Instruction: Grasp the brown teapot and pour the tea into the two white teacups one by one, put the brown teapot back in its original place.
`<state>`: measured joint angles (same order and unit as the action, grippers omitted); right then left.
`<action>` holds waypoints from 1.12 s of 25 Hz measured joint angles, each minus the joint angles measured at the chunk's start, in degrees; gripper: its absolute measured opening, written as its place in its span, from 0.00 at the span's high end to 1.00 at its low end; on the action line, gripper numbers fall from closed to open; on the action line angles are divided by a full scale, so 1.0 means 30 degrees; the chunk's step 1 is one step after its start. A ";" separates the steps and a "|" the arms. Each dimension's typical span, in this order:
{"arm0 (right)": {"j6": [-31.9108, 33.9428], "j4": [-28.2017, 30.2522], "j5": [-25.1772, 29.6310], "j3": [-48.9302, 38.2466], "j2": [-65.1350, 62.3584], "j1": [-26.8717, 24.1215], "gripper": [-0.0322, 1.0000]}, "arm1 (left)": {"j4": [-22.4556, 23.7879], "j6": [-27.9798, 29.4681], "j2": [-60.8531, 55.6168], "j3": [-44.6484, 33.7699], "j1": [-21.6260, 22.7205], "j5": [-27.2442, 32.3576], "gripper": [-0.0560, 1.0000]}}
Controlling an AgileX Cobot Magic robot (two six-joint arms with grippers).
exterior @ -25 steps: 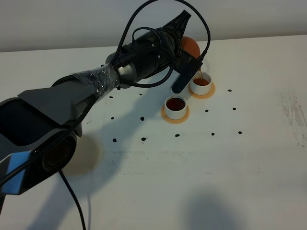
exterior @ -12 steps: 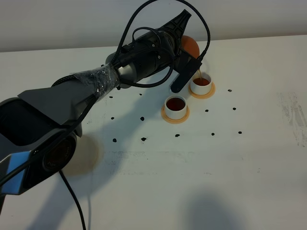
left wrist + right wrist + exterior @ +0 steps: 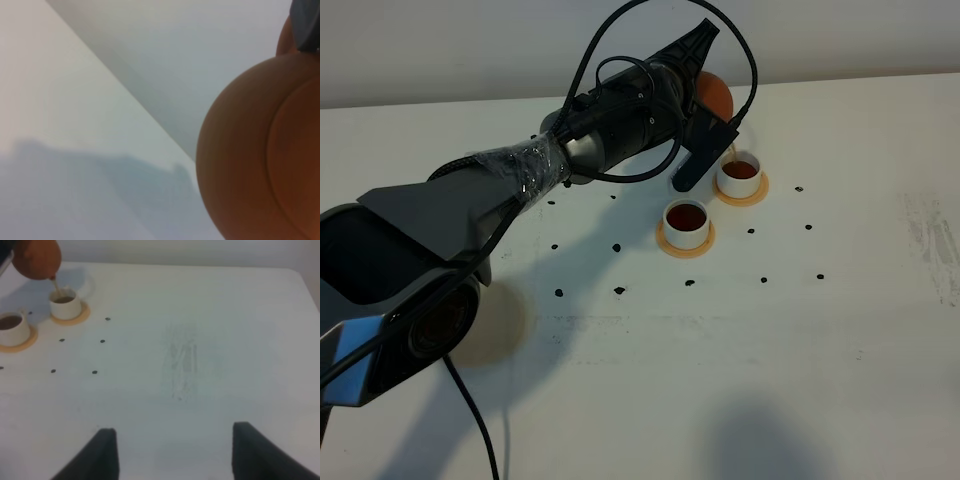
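My left gripper (image 3: 706, 122) is shut on the brown teapot (image 3: 716, 96) and holds it tilted above the far white teacup (image 3: 739, 176). A thin stream of tea (image 3: 733, 152) runs from the spout into that cup. The near white teacup (image 3: 686, 219) holds dark tea. Each cup stands on an orange-tan coaster (image 3: 686, 246). In the left wrist view the teapot (image 3: 260, 160) fills the right side. In the right wrist view the teapot (image 3: 36, 257), the stream (image 3: 55, 286) and both cups (image 3: 65, 305) (image 3: 11, 328) show far off. My right gripper (image 3: 175, 455) is open and empty.
The beige round coaster (image 3: 506, 322) lies at the left, partly behind my left arm. Small black dots (image 3: 619, 291) mark the white table around the cups. A scuffed patch (image 3: 930, 235) is at the right edge. A wall runs along the table's far edge.
The teapot stays tilted over the far cup and the stream keeps running. The tea in that cup looks a little fuller. The arms have hardly moved.
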<state>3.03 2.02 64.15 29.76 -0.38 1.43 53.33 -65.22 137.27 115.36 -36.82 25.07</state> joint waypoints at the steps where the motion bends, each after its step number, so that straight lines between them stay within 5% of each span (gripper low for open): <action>1: 0.0020 0.0000 0.0000 0.0000 0.0000 0.0000 0.50 | 0.0090 0.0000 0.0000 0.0000 0.0000 -0.0040 0.83; 28: 0.0002 0.0000 0.0000 0.0000 0.0000 0.0000 0.50 | 0.0217 0.0000 0.0000 0.0000 0.0000 -0.0178 0.83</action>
<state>3.04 2.02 64.15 29.76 -0.38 1.43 53.98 -65.22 137.27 115.36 -36.82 24.53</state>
